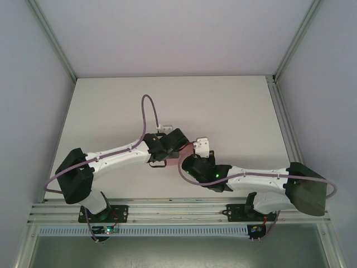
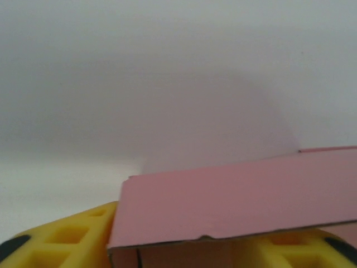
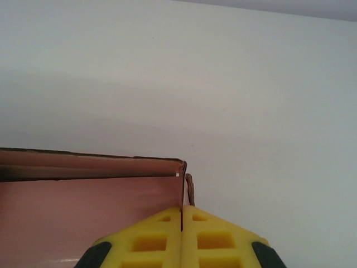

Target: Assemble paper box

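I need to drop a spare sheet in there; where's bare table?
The far half of the table, up to its back edge, is bare side to side. Crowded: centre front, where the left arm and right arm meet at the paper box.

Top view: paper box [image 1: 188, 148] mostly hidden under both wrists; a pink sliver shows. Left wrist view: box runs off right and bottom edges, covering the gap between left fingers [image 2: 61, 243]. Right wrist view: box cut off left and below.

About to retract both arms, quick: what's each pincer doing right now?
Left pincer: open, straddling the paper box.
Right pincer: shut on the paper box's wall.
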Action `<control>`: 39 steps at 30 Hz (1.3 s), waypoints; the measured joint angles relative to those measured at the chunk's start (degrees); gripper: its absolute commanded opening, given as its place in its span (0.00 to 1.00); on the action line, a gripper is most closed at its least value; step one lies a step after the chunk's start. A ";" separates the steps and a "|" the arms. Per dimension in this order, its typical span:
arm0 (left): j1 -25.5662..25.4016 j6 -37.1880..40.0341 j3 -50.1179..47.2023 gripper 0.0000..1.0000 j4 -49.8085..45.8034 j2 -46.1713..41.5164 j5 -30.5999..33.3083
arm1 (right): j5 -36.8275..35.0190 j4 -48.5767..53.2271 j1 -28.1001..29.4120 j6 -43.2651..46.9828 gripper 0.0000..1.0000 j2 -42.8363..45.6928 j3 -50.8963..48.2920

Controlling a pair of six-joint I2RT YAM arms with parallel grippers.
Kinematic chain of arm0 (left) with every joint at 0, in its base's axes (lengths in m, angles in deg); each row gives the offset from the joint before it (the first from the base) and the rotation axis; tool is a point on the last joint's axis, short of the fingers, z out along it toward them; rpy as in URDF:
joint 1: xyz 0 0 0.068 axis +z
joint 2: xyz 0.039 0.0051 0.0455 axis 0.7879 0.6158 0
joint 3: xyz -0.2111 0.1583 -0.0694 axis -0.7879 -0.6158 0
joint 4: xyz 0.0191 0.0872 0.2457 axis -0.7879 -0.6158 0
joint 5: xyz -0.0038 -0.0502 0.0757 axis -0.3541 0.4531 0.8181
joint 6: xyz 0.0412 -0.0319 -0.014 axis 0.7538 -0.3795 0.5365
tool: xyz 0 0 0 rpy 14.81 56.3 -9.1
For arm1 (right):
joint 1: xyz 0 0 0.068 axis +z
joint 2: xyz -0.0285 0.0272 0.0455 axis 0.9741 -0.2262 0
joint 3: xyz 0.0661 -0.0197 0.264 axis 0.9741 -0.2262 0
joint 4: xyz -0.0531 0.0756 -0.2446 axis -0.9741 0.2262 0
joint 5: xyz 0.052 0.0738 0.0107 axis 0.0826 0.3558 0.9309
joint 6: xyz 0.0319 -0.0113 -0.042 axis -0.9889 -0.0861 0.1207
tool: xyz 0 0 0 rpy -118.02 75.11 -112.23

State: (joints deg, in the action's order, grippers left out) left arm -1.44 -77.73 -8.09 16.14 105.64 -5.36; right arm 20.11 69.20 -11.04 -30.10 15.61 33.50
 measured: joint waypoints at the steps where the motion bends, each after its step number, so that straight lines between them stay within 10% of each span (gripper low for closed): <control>1: 0.00 0.31 0.04 0.55 -0.04 -0.28 -0.76 | 0.04 0.17 0.02 -0.07 0.00 0.11 0.00; 15: 4.70 1.81 2.01 0.81 -7.37 -6.64 -10.62 | -0.20 1.70 0.66 -1.49 0.00 -0.46 0.79; 18: 6.67 0.98 0.92 1.00 -7.02 -10.95 -12.04 | -0.24 2.08 0.66 -1.53 0.00 -1.25 1.53; 28: 20.13 -13.20 -24.96 1.00 14.51 -25.55 -21.42 | -0.13 2.60 0.66 -1.66 0.00 -2.21 2.51; 39: 20.57 -22.14 -31.28 0.88 37.24 -22.56 -26.99 | -0.04 2.82 0.66 -1.77 0.00 -2.56 2.82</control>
State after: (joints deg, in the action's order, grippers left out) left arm 19.13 -99.87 -39.37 53.39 83.08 -32.36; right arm 20.07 72.02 -10.38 -31.87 13.05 36.31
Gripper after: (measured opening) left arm 0.956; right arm 0.056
